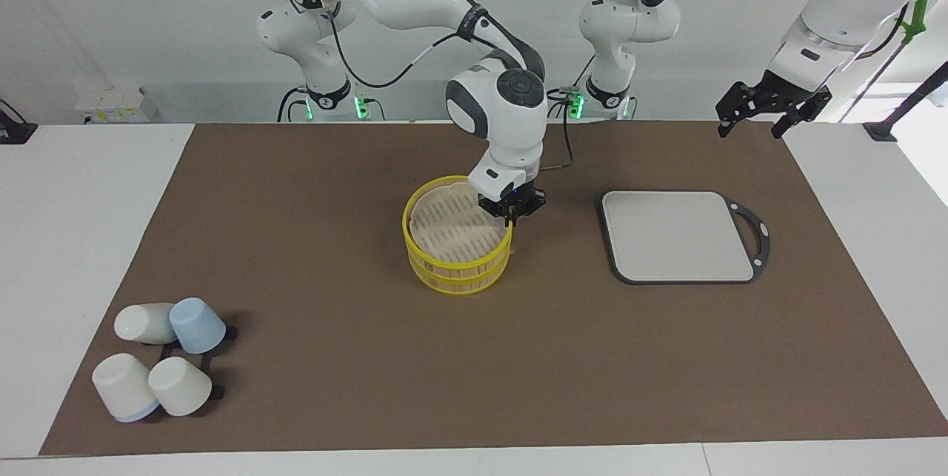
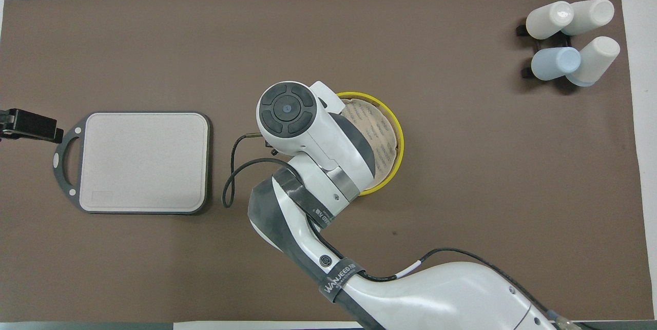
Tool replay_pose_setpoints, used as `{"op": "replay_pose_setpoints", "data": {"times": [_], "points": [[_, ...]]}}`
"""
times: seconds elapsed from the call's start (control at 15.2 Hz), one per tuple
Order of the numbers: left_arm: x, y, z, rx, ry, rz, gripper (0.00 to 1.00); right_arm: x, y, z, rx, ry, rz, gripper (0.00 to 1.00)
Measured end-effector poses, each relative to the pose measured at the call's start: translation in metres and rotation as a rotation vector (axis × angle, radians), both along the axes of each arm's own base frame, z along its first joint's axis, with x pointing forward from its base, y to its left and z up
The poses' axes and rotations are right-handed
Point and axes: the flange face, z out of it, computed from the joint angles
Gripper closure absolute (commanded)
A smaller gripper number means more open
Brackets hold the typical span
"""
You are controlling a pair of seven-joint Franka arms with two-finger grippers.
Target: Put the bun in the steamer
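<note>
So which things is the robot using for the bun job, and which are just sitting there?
For the job:
- steamer, no bun showing inside
- right gripper, shut on the steamer's rim

Just sitting there:
- four cups, at the right arm's end
- grey board, beside the steamer
- left gripper, waiting in the air

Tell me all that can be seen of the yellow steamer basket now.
The steamer is a round bamboo basket with bright yellow rims and a pale printed paper liner. It is open, with no lid on it, and nothing else lies inside. It stands upright on the brown mat near the table's middle, beside the grey board. The right hand is at its rim on the board's side, fingers shut on the rim. No bun is in view.
</note>
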Motion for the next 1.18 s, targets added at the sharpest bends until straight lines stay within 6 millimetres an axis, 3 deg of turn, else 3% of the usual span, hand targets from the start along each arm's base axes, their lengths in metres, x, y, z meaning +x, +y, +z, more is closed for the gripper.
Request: {"op": "replay_pose_setpoints", "data": {"times": [0.13,0.2,0.26,0.33,0.59,0.72,0.86,1.18], "points": [[0.000,0.000,0.000,0.000,0.000,0.002,0.00,0.000,0.000,-0.001,0.000,0.000,0.000,0.98],[0.000,0.000,0.000,0.000,0.000,0.003,0.00,0.000,0.000,-0.001,0.000,0.000,0.000,0.60],[0.000,0.000,0.000,0.000,0.000,0.003,0.00,0.000,0.000,-0.001,0.000,0.000,0.001,0.33],[0.000,0.000,0.000,0.000,0.000,0.004,0.00,0.000,0.000,-0.001,-0.001,0.001,0.000,0.23],[0.000,0.000,0.000,0.000,-0.001,0.005,0.00,0.002,-0.002,0.002,0.000,-0.005,-0.004,0.15],[0.000,0.000,0.000,0.000,-0.001,0.005,0.00,0.010,-0.010,0.018,0.014,-0.029,-0.020,0.07],[0.000,0.000,0.001,0.000,-0.001,0.005,0.00,0.025,-0.032,0.040,0.030,-0.058,-0.057,0.03],[0.000,0.000,0.001,0.000,-0.001,0.005,0.00,0.063,-0.118,0.088,0.030,-0.086,-0.013,0.02]]}}
